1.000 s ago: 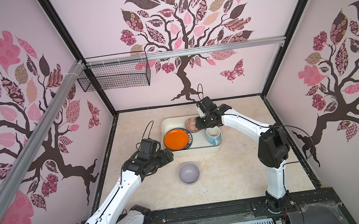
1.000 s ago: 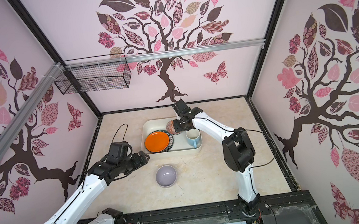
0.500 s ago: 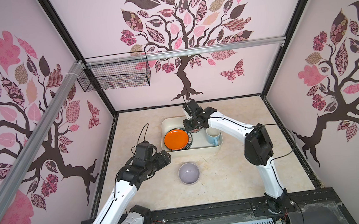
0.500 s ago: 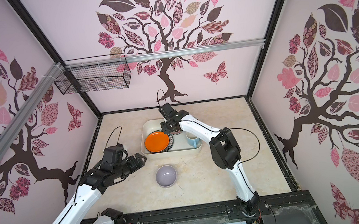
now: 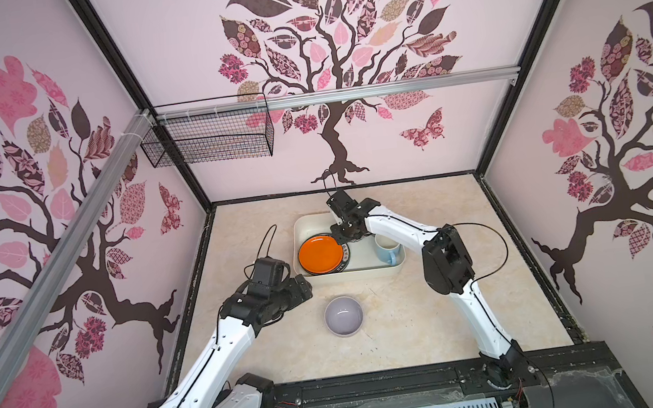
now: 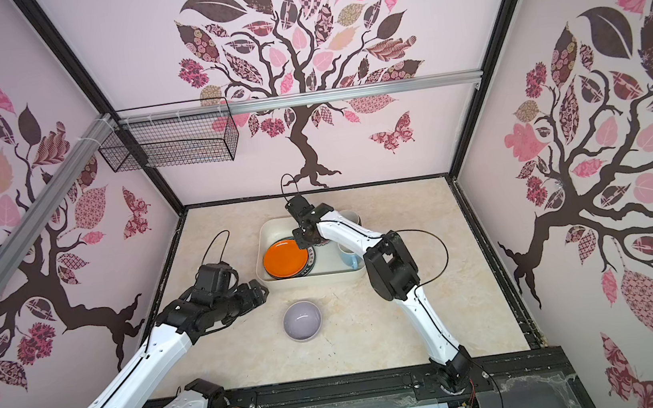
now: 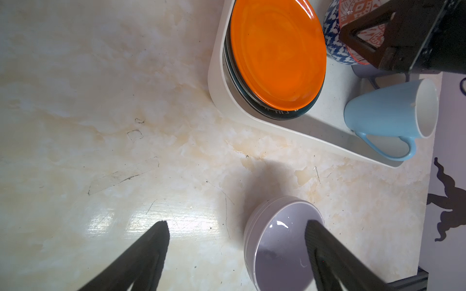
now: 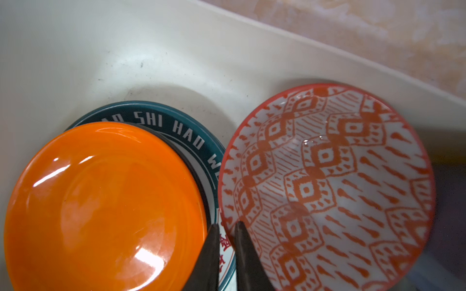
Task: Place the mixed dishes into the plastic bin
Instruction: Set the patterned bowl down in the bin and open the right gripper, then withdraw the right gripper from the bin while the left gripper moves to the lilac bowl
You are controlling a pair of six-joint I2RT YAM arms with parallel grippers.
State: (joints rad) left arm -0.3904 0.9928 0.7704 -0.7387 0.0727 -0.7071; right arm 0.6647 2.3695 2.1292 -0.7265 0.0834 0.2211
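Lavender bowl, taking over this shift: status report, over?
Left fingers open, near lavender bowl on table. Right fingers nearly shut at patterned bowl rim in bin, grip unclear. Lavender bowl unobstructed.

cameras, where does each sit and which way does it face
Top views: high at the front, looking down over the table; left arm, right arm show.
Left wrist: on the left arm, faces down at the lavender bowl; open jaws show.
Right wrist: on the right arm, looks into the plastic bin; jaws pinch the orange-patterned bowl.
Shared: both wrist views show the orange plate.
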